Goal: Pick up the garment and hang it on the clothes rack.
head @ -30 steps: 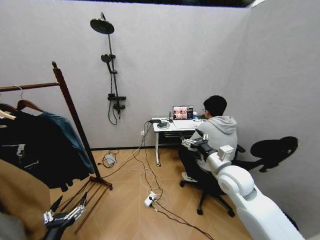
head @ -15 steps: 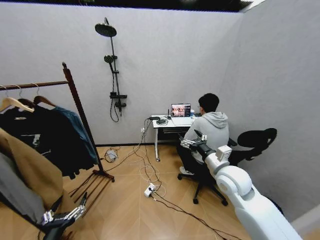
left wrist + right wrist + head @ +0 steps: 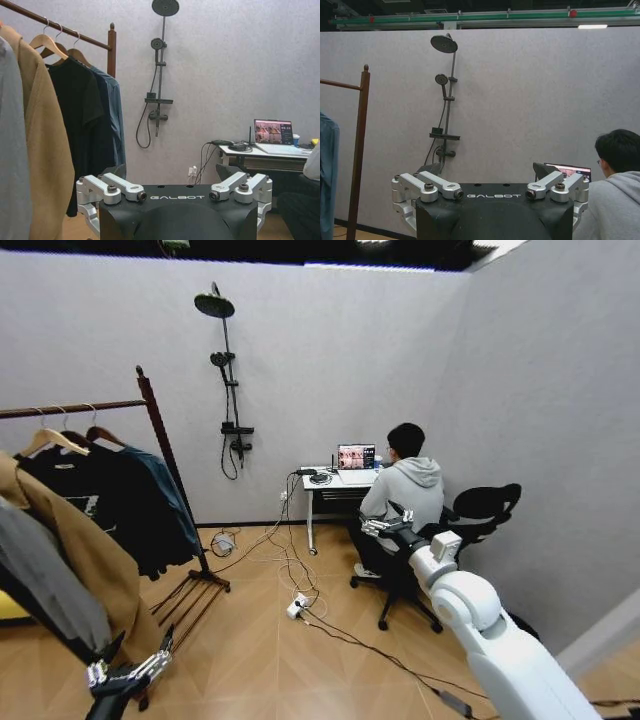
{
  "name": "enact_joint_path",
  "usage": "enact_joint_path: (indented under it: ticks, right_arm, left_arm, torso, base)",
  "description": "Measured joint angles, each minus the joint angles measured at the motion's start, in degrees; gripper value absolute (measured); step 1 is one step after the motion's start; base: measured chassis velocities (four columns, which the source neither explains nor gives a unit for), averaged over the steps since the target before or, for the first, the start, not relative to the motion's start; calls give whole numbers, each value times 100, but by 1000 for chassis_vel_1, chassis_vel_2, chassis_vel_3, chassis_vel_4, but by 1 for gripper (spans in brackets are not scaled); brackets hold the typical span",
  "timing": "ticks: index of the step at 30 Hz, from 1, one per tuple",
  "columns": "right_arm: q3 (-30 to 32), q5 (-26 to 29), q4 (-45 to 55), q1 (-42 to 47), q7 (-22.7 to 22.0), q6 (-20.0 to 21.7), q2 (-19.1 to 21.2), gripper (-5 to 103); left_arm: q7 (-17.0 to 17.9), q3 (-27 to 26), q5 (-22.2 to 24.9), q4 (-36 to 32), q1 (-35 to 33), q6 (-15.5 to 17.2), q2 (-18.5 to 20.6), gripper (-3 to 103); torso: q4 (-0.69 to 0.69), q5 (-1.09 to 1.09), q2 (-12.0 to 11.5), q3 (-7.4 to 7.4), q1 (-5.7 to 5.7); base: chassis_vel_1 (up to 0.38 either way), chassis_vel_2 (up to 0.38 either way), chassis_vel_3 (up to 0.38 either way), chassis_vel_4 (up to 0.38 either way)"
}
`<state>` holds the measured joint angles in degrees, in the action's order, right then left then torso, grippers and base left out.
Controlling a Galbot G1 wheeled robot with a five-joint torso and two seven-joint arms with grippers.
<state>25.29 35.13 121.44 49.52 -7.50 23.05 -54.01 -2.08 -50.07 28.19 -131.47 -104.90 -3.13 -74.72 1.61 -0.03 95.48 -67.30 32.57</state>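
Garment at clothes rack end, left tool and right tool released, empty

A shower fixture hangs on the wall beside what looks like a cluttered desk.

My right arm has glossy white rounded shells. Both wrists carry black housings marked GALBOT. I see silver finger linkages with dark screws.

You're in a mock-up test room, not a real home: bare grey partition walls, a shower set mounted over wood flooring, loose cables, a laptop.
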Motion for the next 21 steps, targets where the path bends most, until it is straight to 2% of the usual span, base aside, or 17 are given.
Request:
enact_joint_path:
  ticks: [4, 7, 8, 16, 21]
  right_arm:
    - [2, -1, -28, -8, 17, -17, 0, 100]
    - [4, -2, -39, -14, 35, -31, 1, 100]
    - [4, -2, -48, -17, 43, -35, 0, 100]
    - [-23, -25, -84, -24, 81, -57, -38, 100]
    - [-42, -38, -106, -36, 89, -62, -62, 100]
  left_arm:
    - [0, 0, -1, 0, 0, 0, 0, 100]
    - [0, 0, 0, 0, 0, 0, 0, 100]
    - [0, 0, 0, 0, 0, 0, 0, 100]
    - [0, 0, 0, 0, 0, 0, 0, 100]
    - [0, 0, 0, 0, 0, 0, 0, 100]
  torso:
    - [2, 5, 0, -1, 0]
    - [3, -2, 0, 0, 0]
    - [2, 6, 0, -1, 1]
    - [-1, 0, -1, -1, 1]
    - [2, 2, 0, -1, 2]
  base:
    - [184, -252, -267, 195]
    - [159, -245, -250, 171]
    - [230, -214, -232, 179]
    - [211, -204, -208, 206]
    - [207, -205, -211, 204]
